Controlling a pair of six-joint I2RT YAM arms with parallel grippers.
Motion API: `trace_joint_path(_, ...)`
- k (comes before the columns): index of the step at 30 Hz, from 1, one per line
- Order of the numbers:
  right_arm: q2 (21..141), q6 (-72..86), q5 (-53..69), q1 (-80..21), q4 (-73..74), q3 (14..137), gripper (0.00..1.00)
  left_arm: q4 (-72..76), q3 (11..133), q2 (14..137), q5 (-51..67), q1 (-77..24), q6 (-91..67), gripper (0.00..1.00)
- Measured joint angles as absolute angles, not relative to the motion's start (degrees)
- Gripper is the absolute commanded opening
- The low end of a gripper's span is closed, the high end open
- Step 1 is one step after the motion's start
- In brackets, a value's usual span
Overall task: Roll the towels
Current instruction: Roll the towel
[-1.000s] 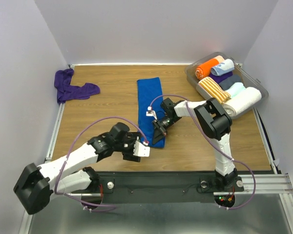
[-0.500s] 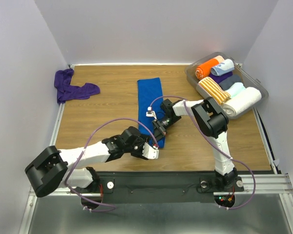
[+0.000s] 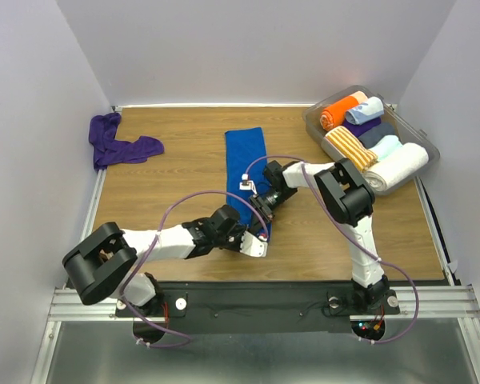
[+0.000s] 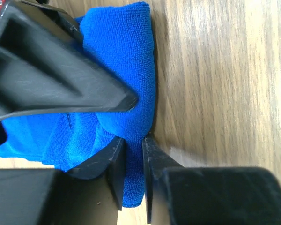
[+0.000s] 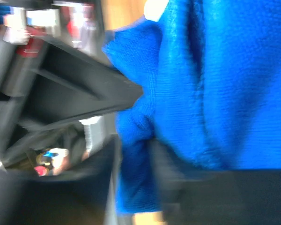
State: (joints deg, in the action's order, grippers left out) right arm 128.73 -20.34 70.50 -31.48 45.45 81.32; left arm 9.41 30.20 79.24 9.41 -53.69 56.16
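The blue towel lay mid-table, a long narrow strip of nubby cloth. Its long axis ran from far to near, and the near end was bunched into a thick soft fold. The left gripper pinched that fold between black fingers set narrow. The right gripper touched the same end, but its wrist view was too blurred to tell its grip. The purple towel sat crumpled at the far left corner of the wood-grain table.
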Motion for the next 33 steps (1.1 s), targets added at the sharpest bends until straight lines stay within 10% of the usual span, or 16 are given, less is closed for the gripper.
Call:
trace_joint_path(4,127.7,-19.7,69.7,-29.8,48.0,83.4,1.0,3.0,33.5,79.3,12.8,-53.7,55.3,0.2)
trace_joint_path(19,103.0,-19.6,53.5,-10.8,45.7,92.2,1.0,-21.7,53.7,93.1,32.1,-45.8,50.8,0.19)
trace_joint_path(33,73.7,-28.8,39.4,-23.3,45.0,70.7,0.97,-45.9,77.4,118.8,56.9,-32.4,47.3,0.23)
